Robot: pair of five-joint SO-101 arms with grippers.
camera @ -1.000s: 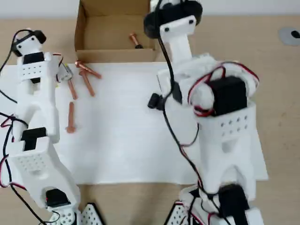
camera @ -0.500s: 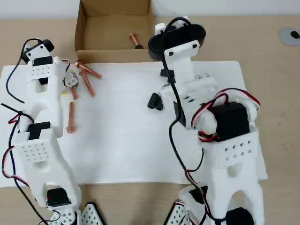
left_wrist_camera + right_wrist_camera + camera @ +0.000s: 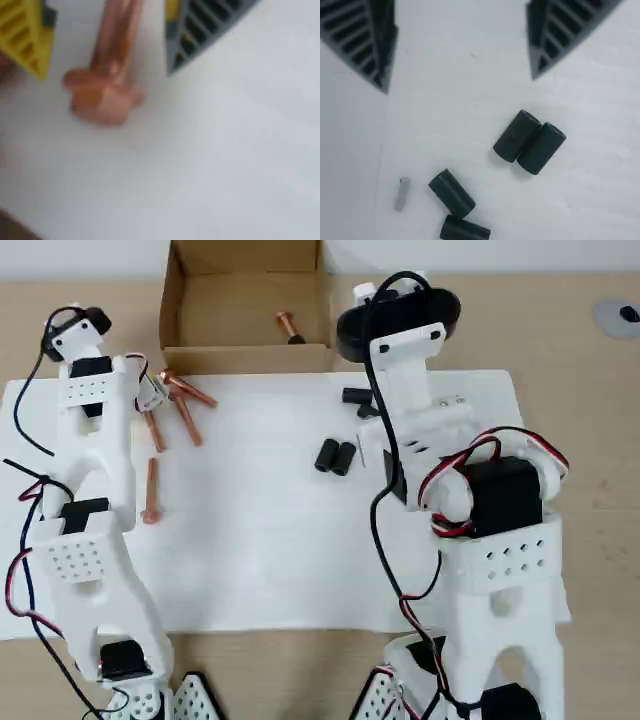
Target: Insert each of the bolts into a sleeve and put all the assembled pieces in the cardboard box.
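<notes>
— Right arm (image 3: 495, 540) has pulled back from over the cardboard box (image 3: 230, 300) toward its own base, so the pair of sleeves (image 3: 335, 456) it half hid now lies in plain sight.

— Where do the bolts stand?

— One bolt (image 3: 105, 95) lies flat on the white sheet (image 3: 235, 150) between the fingers of the left tool (image 3: 106, 72), and its head pokes out past the tips. The yellow finger (image 3: 25, 30) and the grey finger (image 3: 200, 25) stand off from the shaft on either side. That tool is released and grips nothing.

— And the others?

— From above, the loose bolts (image 3: 187, 418) lie on the sheet near the left arm (image 3: 90, 440). Two meet in a V just beside the box's front corner, and a lone bolt (image 3: 151, 490) lies farther toward that arm's base. An assembled piece (image 3: 288, 326), a bolt in a dark sleeve, lies inside the box by the wall nearer the right arm.

— The other tool?

— The right tool (image 3: 459, 80) hangs released over the sheet, fingers wide apart, holding nothing. Past its tips lie four sleeves: the pair touching side by side, then two more sleeves (image 3: 451, 193) close together. A small grey pin (image 3: 403, 192) lies just beside those. The sheet rests on a tan counter (image 3: 600, 390).
</notes>
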